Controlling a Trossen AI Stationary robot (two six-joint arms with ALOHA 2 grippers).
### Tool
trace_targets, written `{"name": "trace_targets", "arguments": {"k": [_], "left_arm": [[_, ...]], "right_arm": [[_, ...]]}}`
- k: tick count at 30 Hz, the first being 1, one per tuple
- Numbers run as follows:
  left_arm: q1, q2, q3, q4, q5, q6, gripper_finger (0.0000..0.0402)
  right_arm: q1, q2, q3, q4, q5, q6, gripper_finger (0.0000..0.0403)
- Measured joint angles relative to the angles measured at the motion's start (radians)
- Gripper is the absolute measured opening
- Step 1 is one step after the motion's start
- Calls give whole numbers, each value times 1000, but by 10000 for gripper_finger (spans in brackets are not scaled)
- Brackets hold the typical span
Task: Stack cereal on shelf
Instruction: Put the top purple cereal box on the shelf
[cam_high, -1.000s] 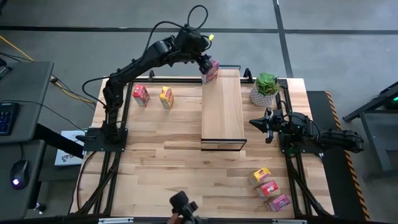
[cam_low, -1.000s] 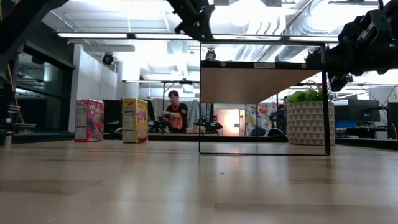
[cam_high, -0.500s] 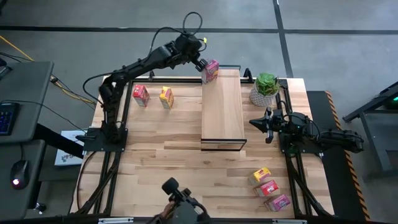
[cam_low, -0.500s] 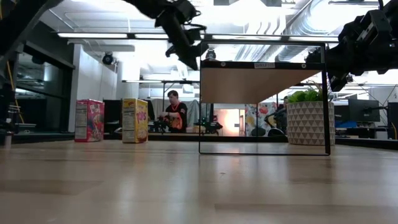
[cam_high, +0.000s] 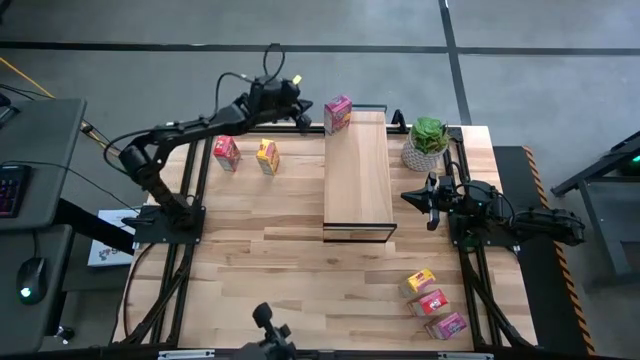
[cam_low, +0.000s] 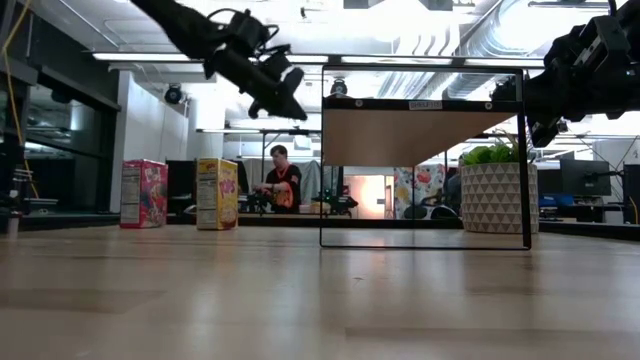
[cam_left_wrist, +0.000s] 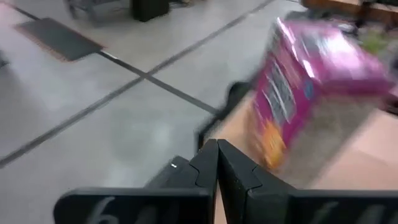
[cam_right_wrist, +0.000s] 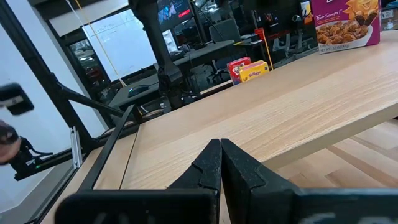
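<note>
Left gripper (cam_high: 300, 119), fingers pressed together (holding nothing), hangs just beside the pink cereal box (cam_high: 337, 114) on the shelf (cam_high: 357, 185).

Pale smooth wood on the shelf (cam_high: 357, 175), thin dark metal for its frame. Planked light wood, faintly glossy, on the table (cam_high: 280, 260). Printed cardboard on the pink box (cam_high: 337, 113). Matt black fingers (cam_left_wrist: 233, 171).
</note>
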Motion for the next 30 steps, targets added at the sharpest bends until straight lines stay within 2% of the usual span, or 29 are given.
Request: {"name": "trace_targets", "arguments": {"k": [6,11,14,30], "left_arm": [[-20,34,-80,148,-7,-14,0],[-43,107,-77,293,-12,-38,0],[-63,142,-78,329,-49,-39,0],[-177,146,-78,348,-82,-81,0]], "right_arm": [[0,0,0,0,0,0,0],[0,0,0,0,1,0,0],[0,0,0,0,1,0,0],[0,0,0,0,0,0,0]]}}
